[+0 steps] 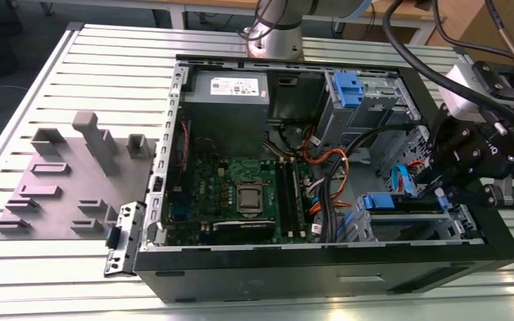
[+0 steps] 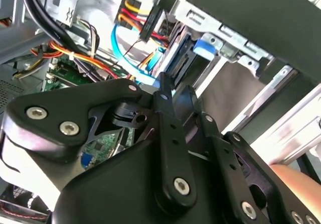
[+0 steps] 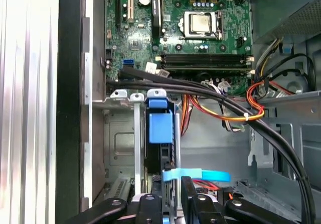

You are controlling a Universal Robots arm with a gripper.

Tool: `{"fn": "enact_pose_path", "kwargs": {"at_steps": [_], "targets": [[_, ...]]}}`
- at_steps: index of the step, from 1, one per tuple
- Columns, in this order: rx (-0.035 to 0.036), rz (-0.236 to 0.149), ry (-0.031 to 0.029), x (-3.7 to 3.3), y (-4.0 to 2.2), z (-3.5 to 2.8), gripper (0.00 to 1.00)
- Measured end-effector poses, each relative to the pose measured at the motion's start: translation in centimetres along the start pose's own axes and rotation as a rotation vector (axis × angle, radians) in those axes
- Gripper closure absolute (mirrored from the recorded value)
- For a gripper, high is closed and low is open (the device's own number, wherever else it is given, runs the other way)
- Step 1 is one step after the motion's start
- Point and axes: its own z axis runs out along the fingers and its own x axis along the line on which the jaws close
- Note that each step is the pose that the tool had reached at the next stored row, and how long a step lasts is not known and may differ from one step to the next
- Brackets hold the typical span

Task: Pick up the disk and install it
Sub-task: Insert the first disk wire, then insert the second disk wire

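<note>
Black hand (image 3: 172, 204) over disk (image 3: 160, 128) (upright)

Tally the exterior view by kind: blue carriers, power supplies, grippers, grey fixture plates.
blue carriers: 2, on the disk and in the upper bay
power supply: 1
gripper: 1
fixture plate: 1
Total: 5

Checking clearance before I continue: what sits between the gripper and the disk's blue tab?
In the first wrist view, a flat blue cable crosses between the gripper and the blue tab of the disk in its bay.
</note>
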Motion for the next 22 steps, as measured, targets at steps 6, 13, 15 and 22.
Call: {"fn": "enact_pose_path", "kwargs": {"at_steps": [6,13,15,22], "targets": [[0.0000,0.000,0.0000,-0.02,-0.37,-0.20,0.71],[0.0000,0.000,-0.0001,-0.03,-0.36,-0.40,0.71],[0.0000,0.000,-0.0001,-0.03,-0.36,-0.41,0.71],[0.0000,0.000,0.0001,-0.09,-0.28,-1.38,0.71]]}}
